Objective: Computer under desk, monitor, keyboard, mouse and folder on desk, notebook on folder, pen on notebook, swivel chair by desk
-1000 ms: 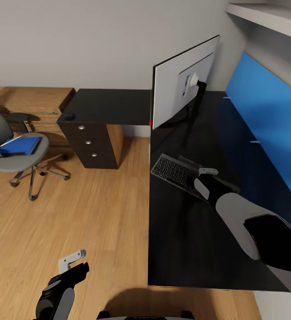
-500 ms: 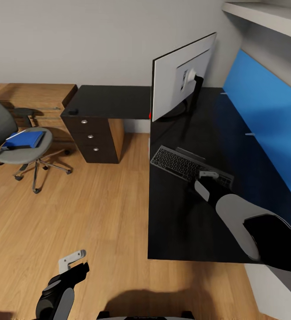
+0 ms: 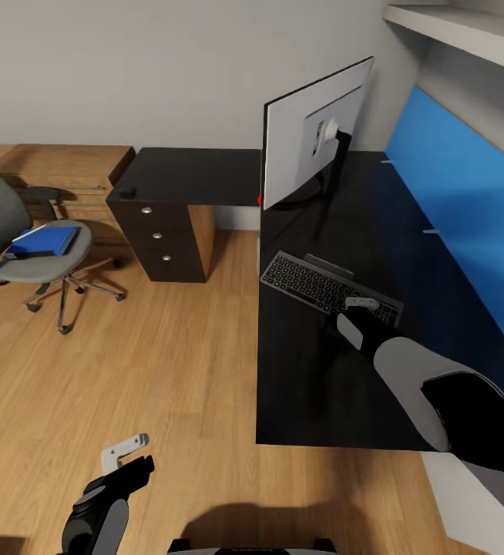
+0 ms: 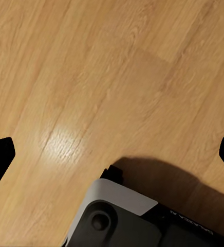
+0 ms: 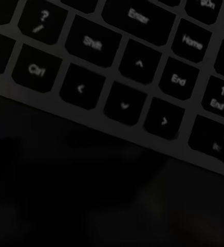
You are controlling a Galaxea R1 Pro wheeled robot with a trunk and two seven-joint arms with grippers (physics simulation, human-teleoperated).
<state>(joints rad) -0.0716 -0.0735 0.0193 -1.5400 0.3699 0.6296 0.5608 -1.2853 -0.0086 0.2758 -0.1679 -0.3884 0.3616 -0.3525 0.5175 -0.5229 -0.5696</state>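
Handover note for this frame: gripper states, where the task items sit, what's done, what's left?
Right gripper sits at the keyboard; its state is unclear. Left gripper hangs open over the floor.
Done: monitor and keyboard are on the desk.
Left: the mouse lies on the far wing, over the drawers; the folder lies on the swivel chair, apart from the desk. Computer, notebook and pen not identified.

Plain pale grey wall [image 3: 129, 69], upper frame; light wood plank floor [image 3: 144, 370], lower left; low light-wood shelving counter [image 3: 59, 166], left; bright blue wall panel [image 3: 468, 208], right; white shelf [image 3: 468, 27], upper right.
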